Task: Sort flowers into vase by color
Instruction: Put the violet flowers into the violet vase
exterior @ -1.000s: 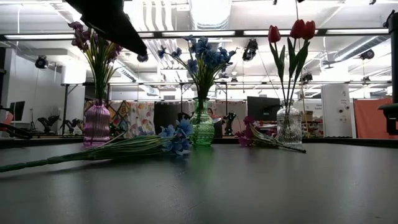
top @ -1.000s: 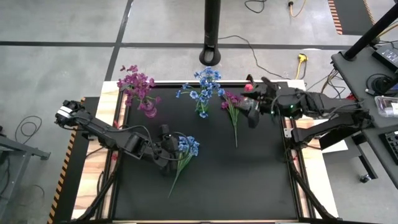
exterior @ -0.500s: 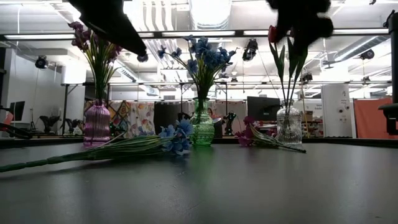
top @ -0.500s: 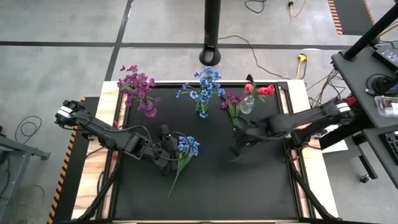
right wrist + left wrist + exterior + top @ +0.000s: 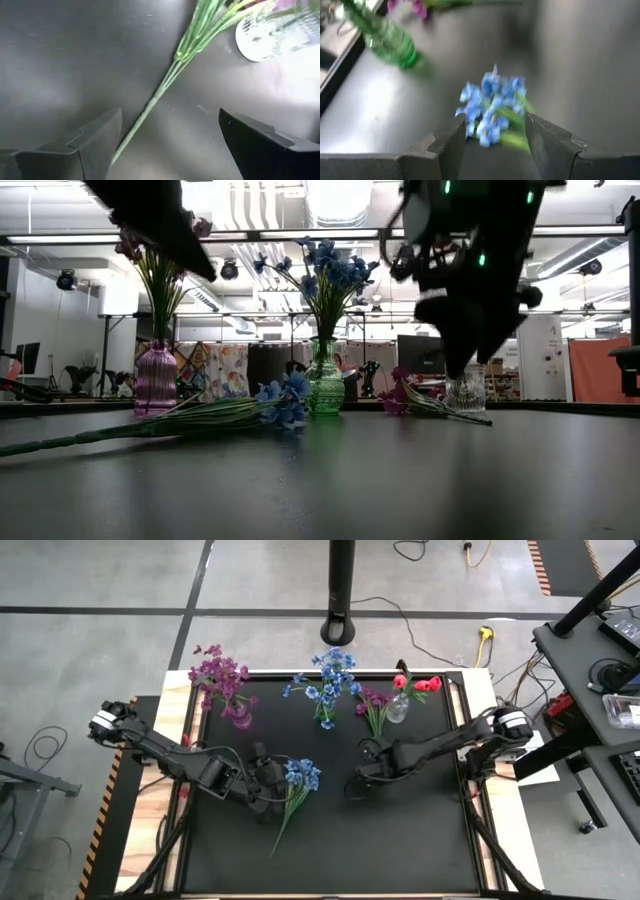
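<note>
Flowers lie loose on the worktop: blue spray (image 5: 298, 776) mid-left between the open, empty left gripper (image 5: 495, 145), purple spray (image 5: 375, 710) by the far edge, its stem under the wide-open right gripper (image 5: 170, 145); light, floppy (grasp mid-stem)

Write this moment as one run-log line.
left gripper: open, at blue spray | right gripper: open, over purple spray's stem | both sprays on table

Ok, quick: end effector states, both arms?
Left end effector: open, straddling the blue flower spray, not gripping.
Right end effector: open, empty, above the purple flower stem.
</note>
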`<state>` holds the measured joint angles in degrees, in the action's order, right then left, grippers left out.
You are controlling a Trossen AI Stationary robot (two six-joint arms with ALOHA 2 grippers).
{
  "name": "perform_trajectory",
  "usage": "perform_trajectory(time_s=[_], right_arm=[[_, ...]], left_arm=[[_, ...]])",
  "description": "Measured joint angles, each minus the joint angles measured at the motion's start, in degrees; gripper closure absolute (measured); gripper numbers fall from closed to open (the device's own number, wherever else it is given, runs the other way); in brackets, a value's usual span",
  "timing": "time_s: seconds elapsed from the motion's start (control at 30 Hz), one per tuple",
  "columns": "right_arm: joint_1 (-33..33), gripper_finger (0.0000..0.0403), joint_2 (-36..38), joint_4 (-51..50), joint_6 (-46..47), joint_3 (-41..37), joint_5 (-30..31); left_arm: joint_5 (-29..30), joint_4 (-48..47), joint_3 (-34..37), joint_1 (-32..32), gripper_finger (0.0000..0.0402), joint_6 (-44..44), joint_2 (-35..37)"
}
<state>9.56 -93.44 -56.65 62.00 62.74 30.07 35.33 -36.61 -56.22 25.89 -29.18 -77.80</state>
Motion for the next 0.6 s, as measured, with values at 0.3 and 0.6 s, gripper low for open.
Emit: perform_trajectory(time_s=[0.3,0.6], right_arm=[[-5.32,0.0077,2.34,22.89,-3.08,-13.13,2.41],[-5.61,0.0077,0.64,43.31,-3.57,-22.16,7.57]], left_arm=[[-0.32,-16.14,-3.42,5.1,0.0214,-12.68,0.04],[1.77,-18.82,-3.98,10.86,0.0214,-12.93,0.07]])
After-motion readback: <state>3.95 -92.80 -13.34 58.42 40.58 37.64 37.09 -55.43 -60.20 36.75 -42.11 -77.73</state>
